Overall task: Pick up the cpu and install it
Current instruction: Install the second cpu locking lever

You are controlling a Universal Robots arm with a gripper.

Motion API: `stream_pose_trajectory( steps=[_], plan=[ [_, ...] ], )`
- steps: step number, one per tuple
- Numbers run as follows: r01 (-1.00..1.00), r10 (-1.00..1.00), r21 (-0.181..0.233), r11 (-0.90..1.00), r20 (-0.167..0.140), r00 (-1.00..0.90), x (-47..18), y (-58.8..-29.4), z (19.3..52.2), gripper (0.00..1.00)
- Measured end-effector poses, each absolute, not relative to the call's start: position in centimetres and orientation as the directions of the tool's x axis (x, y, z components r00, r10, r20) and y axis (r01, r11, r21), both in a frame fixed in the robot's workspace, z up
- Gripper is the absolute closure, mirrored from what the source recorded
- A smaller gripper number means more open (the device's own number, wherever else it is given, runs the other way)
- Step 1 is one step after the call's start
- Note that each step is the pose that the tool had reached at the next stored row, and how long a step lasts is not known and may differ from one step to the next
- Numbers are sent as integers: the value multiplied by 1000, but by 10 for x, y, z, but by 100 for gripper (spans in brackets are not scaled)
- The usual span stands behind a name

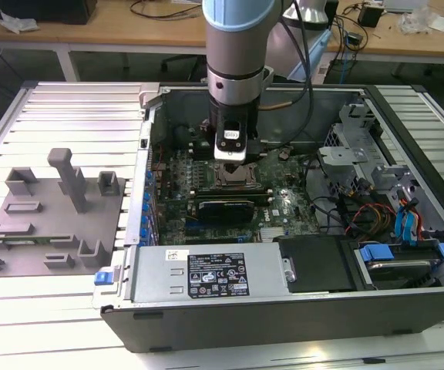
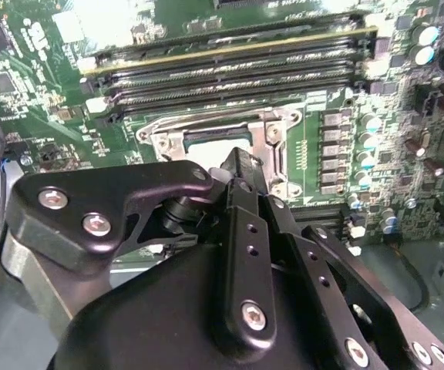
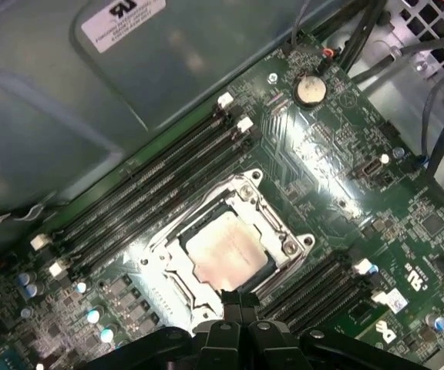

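The cpu (image 3: 226, 250), a small flat square chip with a pale metal top, lies flat inside the metal-framed socket (image 3: 287, 245) on the green motherboard. In the second wrist view a strip of the cpu (image 2: 210, 152) shows in the socket (image 2: 272, 142) just past the black fingers. My gripper (image 3: 241, 302) is shut, with its fingertips pressed together at the chip's near edge. It hangs directly over the socket in the exterior view, where the gripper (image 1: 230, 160) sits low inside the open computer case.
Memory slots (image 3: 160, 185) flank the socket on both sides. The case walls (image 1: 153, 139), a power supply (image 1: 206, 274), cables (image 1: 361, 212) and drive bays (image 1: 407, 231) ring the board. A grey moulded tray (image 1: 52, 223) with blocks and posts lies on the exterior view's left.
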State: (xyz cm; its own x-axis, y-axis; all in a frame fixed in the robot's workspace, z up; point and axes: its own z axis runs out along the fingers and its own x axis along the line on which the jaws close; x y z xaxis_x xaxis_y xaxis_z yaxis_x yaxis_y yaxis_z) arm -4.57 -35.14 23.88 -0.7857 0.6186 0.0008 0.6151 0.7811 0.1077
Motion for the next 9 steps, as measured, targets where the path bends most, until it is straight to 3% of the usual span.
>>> stream_pose_trajectory(
  steps=[9],
  plan=[
    [609, 612, 75, 790, -18, -791, -37, -334, 232, 89]
  ],
)
